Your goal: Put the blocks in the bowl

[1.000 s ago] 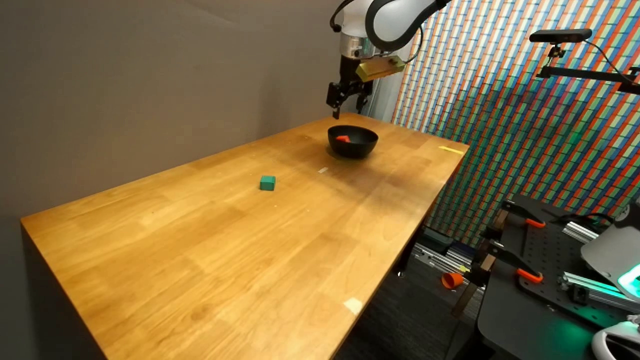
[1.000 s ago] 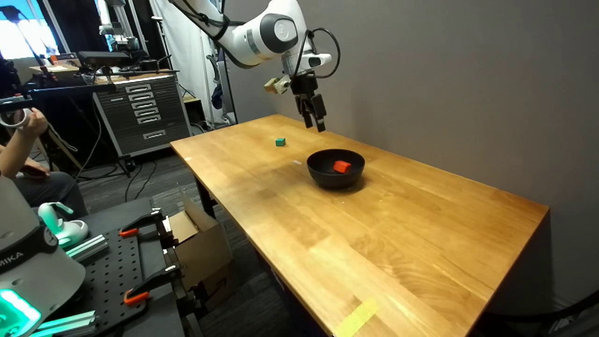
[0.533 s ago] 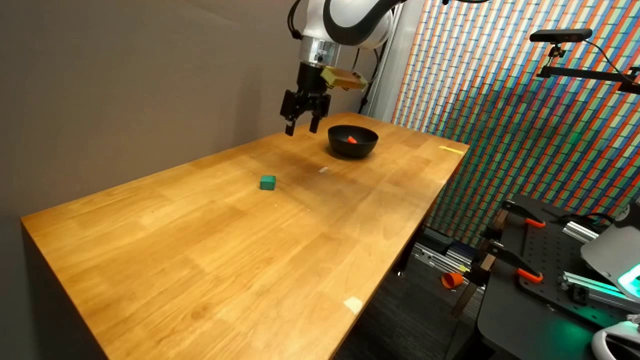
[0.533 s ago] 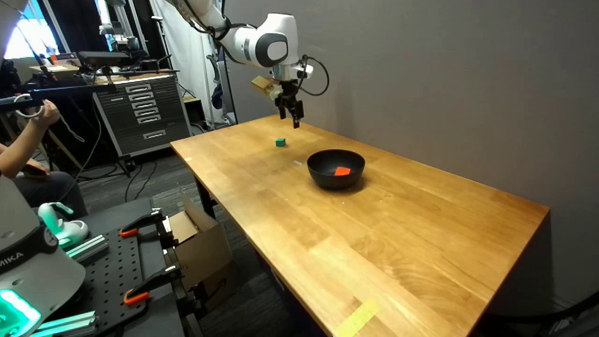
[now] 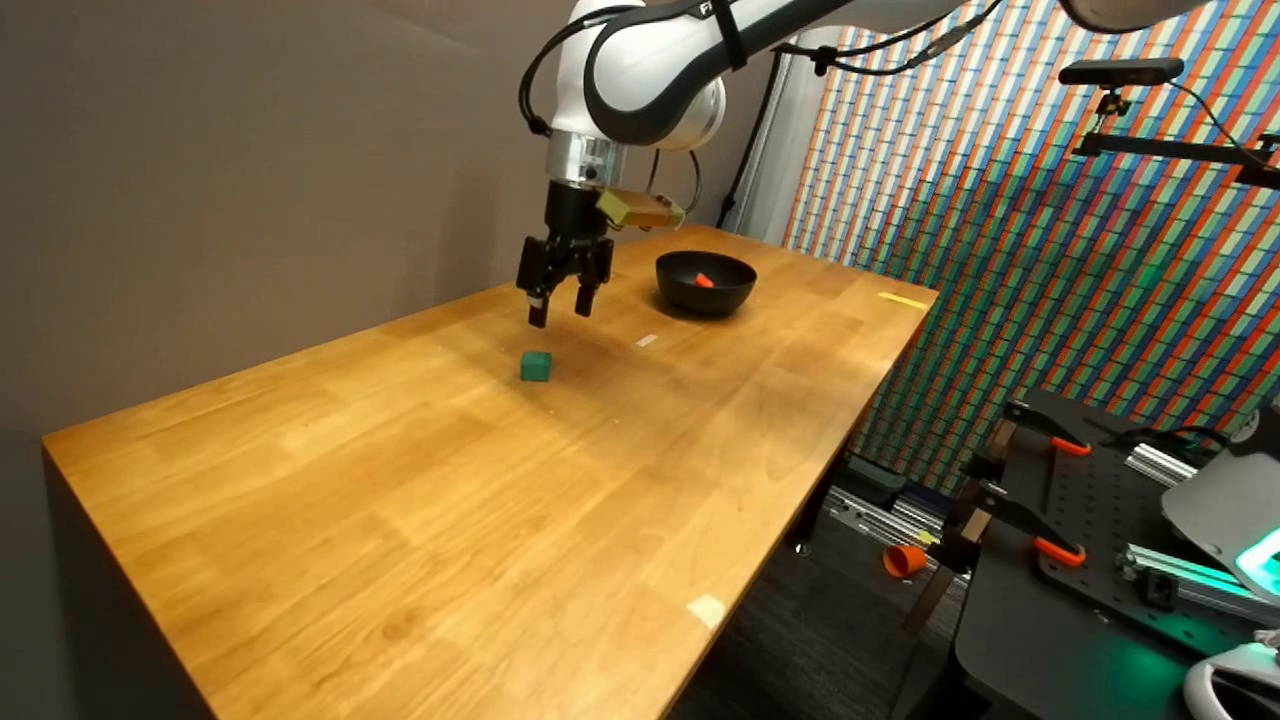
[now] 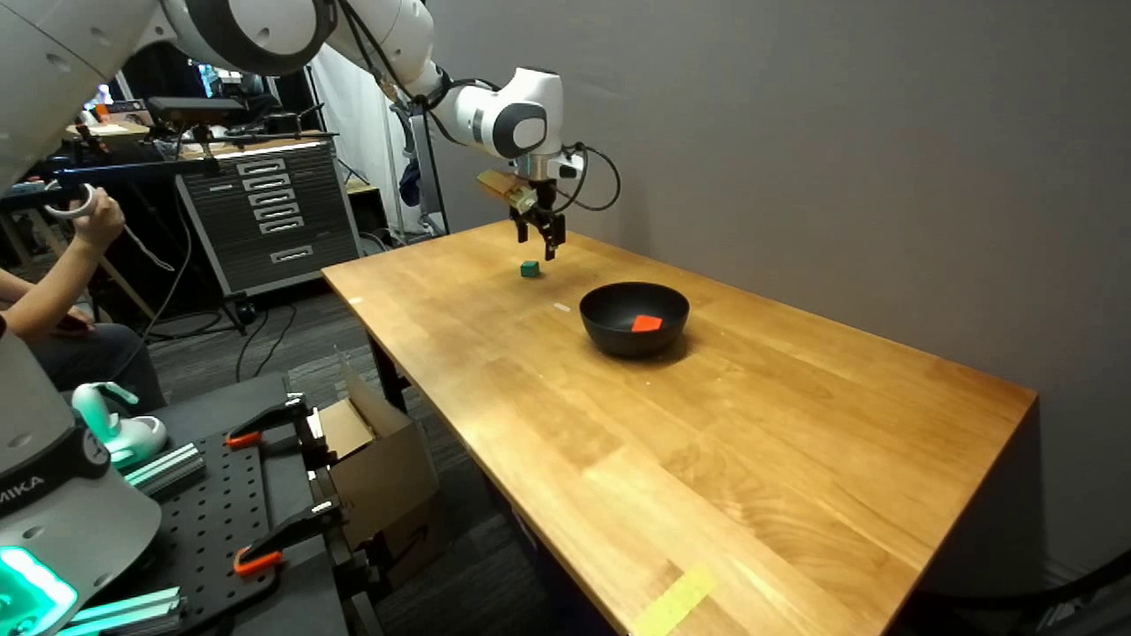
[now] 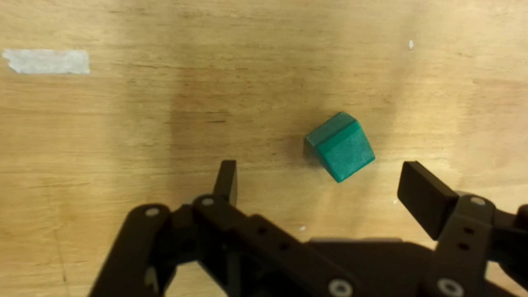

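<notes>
Right of wrist-view center, I see green block [image 7: 345, 150] on tabletop [image 7: 247, 90], claw [image 7: 319, 175] spread wide; mid-frame in an exterior view, red block [image 6: 647, 323] in bowl [image 6: 618, 338].

Warm centre, gloom at the edges

In both exterior views the table [image 5: 420, 520] takes warm light, mottled with diffuse shadow. The wall [image 5: 250, 180] darkens toward the lower left of an exterior view. In an exterior view, at lower left, a lamp [image 6: 35, 579] on the robot base [image 6: 88, 521] glares green-white. Soft shade hugs the bowl [image 6: 623, 342] at lower right. The wrist view shows the gripper [image 7: 318, 177] near-black and slightly soft; faint shadow lies left of the green block [image 7: 346, 152].
</notes>
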Tool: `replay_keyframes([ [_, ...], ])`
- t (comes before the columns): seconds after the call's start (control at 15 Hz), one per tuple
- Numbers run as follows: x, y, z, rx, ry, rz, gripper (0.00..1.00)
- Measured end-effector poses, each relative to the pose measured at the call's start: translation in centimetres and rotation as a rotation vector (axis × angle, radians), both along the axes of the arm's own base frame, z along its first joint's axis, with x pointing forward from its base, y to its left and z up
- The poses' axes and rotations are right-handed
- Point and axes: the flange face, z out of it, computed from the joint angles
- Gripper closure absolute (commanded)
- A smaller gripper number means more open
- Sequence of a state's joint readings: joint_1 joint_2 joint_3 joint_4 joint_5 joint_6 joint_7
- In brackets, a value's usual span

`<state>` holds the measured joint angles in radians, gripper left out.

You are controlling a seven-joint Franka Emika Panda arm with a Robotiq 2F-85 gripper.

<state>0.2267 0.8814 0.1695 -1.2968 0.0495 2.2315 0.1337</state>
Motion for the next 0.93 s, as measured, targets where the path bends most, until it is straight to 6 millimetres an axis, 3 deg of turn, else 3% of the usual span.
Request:
replay_keyframes([
  [0.33, -0.3, 3.5, -3.2, -0.042, 0.029, 0.174, 0.0],
  [0.67, 0.3, 5.3, -3.8, -0.11, -0.004, 0.312, 0.0],
  [0.73, 0.4, 5.5, -3.8, -0.12, -0.01, 0.331, 0.25],
  [0.8, 0.6, 5.5, -3.8, -0.131, -0.014, 0.348, 0.28],
  [0.93, 0.8, 5.5, -4.2, -0.145, -0.014, 0.378, 0.44],
])
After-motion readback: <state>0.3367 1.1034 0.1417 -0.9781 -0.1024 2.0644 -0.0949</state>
